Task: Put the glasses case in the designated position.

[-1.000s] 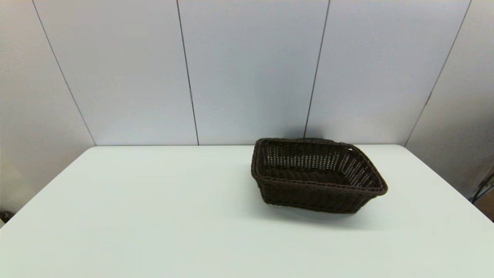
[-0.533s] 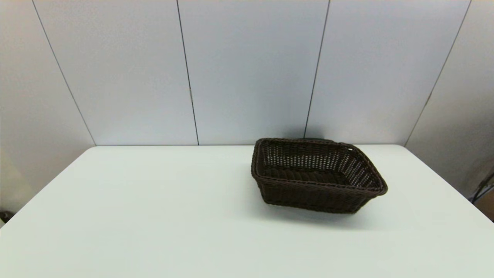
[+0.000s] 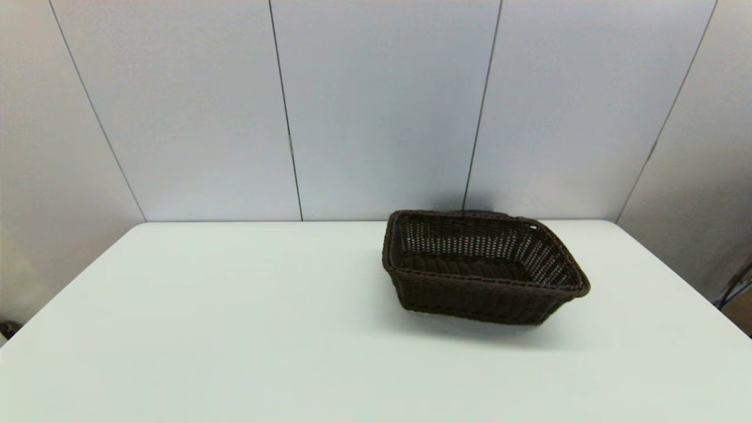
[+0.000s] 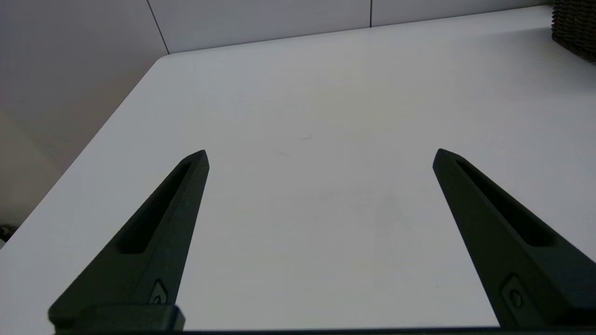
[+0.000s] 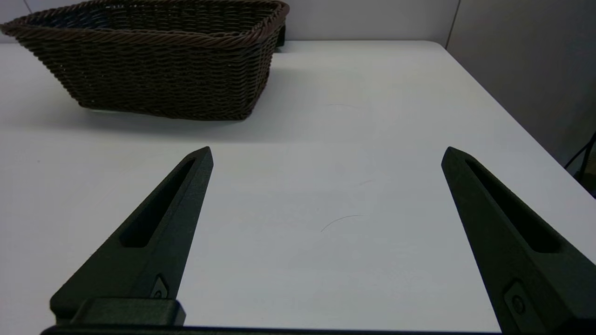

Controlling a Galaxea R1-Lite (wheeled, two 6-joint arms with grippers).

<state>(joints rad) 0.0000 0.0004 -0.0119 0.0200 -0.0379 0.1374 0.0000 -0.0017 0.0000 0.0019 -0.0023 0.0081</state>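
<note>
A dark sliver behind the woven basket [image 3: 482,267], against the wall, may be the glasses case [image 3: 479,212], mostly hidden. Left gripper [image 4: 320,153] and right gripper [image 5: 327,151] hover spread wide over bare tabletop [image 3: 235,305] near the basket.

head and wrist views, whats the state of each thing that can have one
dark brown woven rectangular basket: upright on white table, nothing visible inside
left pincer: open, empty, above bare table
right pincer: open, empty, above table, apart from basket
dark shape behind basket: mostly hidden, cannot tell
</note>
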